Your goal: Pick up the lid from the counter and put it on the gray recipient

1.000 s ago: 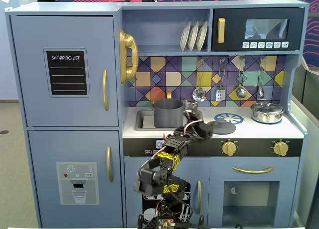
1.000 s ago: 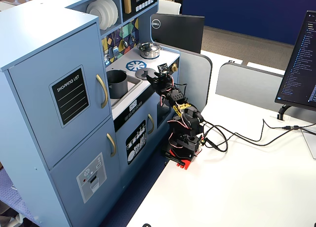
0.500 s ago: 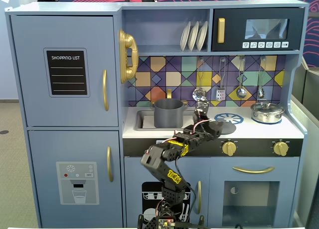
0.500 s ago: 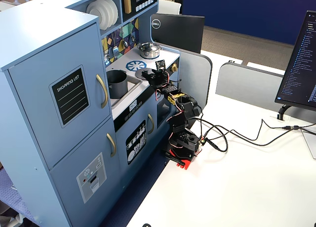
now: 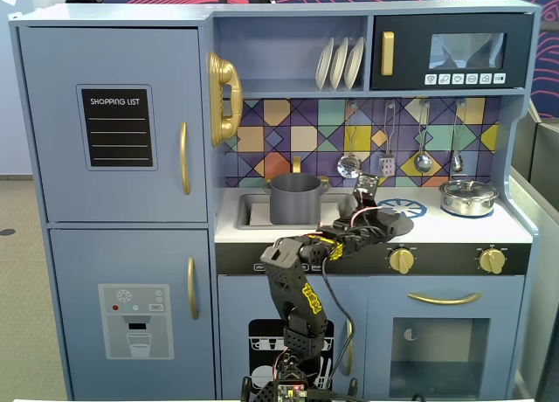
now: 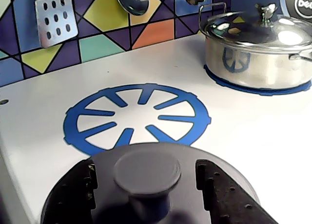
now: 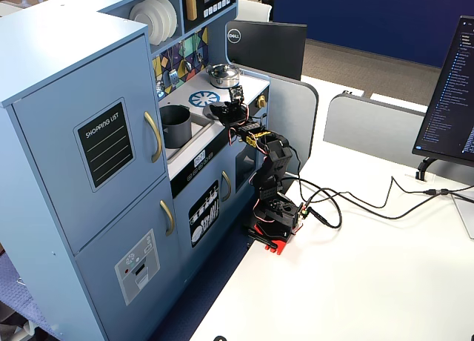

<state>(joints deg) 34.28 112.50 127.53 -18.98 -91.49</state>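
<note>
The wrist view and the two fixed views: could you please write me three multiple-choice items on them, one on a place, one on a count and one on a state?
1. Where does the lid lie?
A. on the gray pot
B. on the white counter, at the near edge of the blue burner ring
C. in the sink

2. How many white plates stand in the upper shelf rack?
A. one
B. three
C. five

3. How does the gripper stand?
A. open, one finger on each side of the lid's knob
B. shut on the knob
C. shut on a spoon

Answers:
1 B: the wrist view shows the lid on the counter before the burner ring.
2 B: a fixed view shows three plates.
3 A: gaps show between the knob and both fingers.
</note>
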